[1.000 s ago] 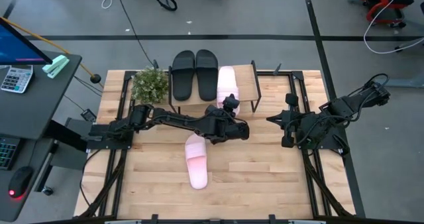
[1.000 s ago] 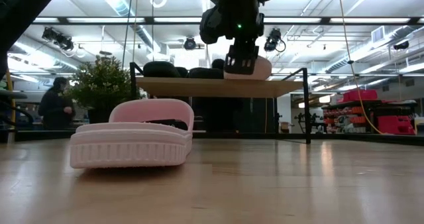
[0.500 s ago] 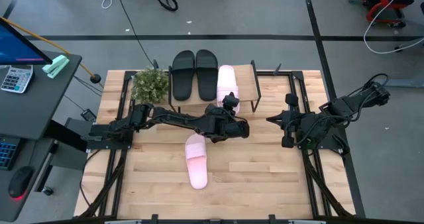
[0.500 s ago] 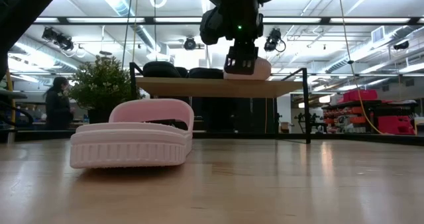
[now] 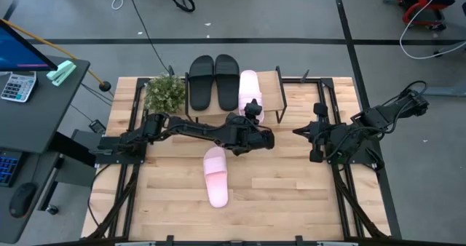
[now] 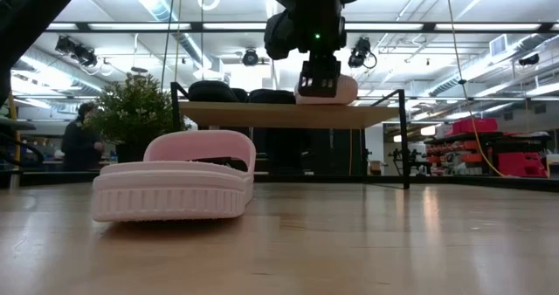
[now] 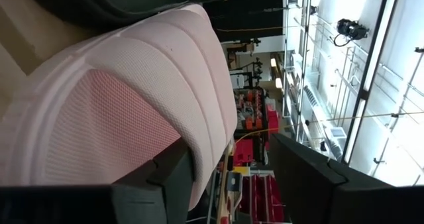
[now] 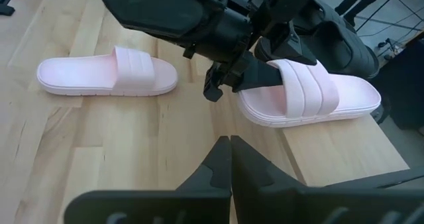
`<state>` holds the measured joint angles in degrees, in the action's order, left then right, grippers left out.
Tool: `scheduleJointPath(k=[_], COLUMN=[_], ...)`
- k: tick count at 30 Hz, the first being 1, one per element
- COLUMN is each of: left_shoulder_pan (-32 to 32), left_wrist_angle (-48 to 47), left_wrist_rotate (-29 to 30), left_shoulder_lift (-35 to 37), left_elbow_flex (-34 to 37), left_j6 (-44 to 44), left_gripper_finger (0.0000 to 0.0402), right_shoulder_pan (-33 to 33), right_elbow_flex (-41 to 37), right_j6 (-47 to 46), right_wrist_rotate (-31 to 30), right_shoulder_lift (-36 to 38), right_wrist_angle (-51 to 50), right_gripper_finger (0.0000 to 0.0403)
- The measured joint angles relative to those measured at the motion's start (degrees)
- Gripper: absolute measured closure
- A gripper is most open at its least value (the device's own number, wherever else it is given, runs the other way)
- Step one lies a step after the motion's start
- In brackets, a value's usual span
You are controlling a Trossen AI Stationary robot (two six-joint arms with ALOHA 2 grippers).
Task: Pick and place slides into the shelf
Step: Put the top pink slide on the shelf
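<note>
Two black slides [image 5: 214,80] and one pale pink slide [image 5: 249,87] lie sole down on the shelf [image 5: 271,82] at the table's far edge. The second pink slide [image 5: 216,175] lies on the tabletop, large in the low view [image 6: 175,177]. My left gripper [image 5: 253,111] is open at the near end of the shelf's pink slide [image 7: 132,85]. One finger [image 7: 172,177] stands over the footbed and the other [image 7: 311,177] past the slide's side. My right gripper [image 5: 301,132] waits shut over the table's right part. My left gripper [image 8: 222,78] stands at the near, heel end [image 8: 255,95] of the pink slide on the shelf, coming from the table's left side. I cannot tell whether a finger touches it. The slide lies flat on the shelf board.
A potted plant [image 5: 164,93] stands left of the shelf. The shelf board [image 6: 262,114] sits on thin black legs, with room on it right of the pink slide. Open slatted tabletop lies around the loose pink slide [image 8: 109,71]. A person [image 6: 79,138] stands beyond the table.
My left gripper has crept slightly toward the far edge, closer to the shelf. Its fingers stay open. Both pink slides lie where they were.
</note>
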<state>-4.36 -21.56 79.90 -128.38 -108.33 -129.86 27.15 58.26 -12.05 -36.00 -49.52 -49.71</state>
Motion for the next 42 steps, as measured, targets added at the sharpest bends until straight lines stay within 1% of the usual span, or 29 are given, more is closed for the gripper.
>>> scheduleJointPath(k=[11,19,21,24,32,36,42], left_shoulder_pan=[0.43,-0.31,-0.54,-0.91,-1.85,-1.93,-1.32], left_wrist_angle=[-0.07,-0.2,-0.2,-0.24,-0.58,-0.61,-0.42], left_wrist_rotate=[0.04,0.34,1.28,2.54,2.71,2.71,2.56], left_shoulder_lift=[0.0,0.0,0.0,0.0,0.0,0.0,0.02], left_elbow_flex=[0.0,0.0,0.0,0.0,0.0,0.0,0.0], left_j6=[0.61,1.97,2.06,2.25,2.23,2.15,1.42], left_gripper_finger=[0.0205,0.0181,0.0174,0.0158,0.0119,0.0111,0.0111], right_shoulder_pan=[-0.01,-0.01,-0.01,0.0,-0.02,-0.02,-0.02], right_elbow_flex=[0.0,0.0,0.0,0.0,0.0,0.0,0.0], right_j6=[-0.01,-0.02,-0.02,-0.02,-0.04,-0.16,-1.49], right_wrist_rotate=[0.1,0.13,0.1,0.11,0.41,0.52,0.6], right_shoulder_lift=[0.0,0.0,0.0,0.0,0.0,0.0,0.0], right_wrist_angle=[0.0,0.0,0.0,0.0,-0.01,0.0,0.0], right_gripper_finger=[0.0403,0.0403,0.0403,0.0403,0.0403,0.0403,0.0403])
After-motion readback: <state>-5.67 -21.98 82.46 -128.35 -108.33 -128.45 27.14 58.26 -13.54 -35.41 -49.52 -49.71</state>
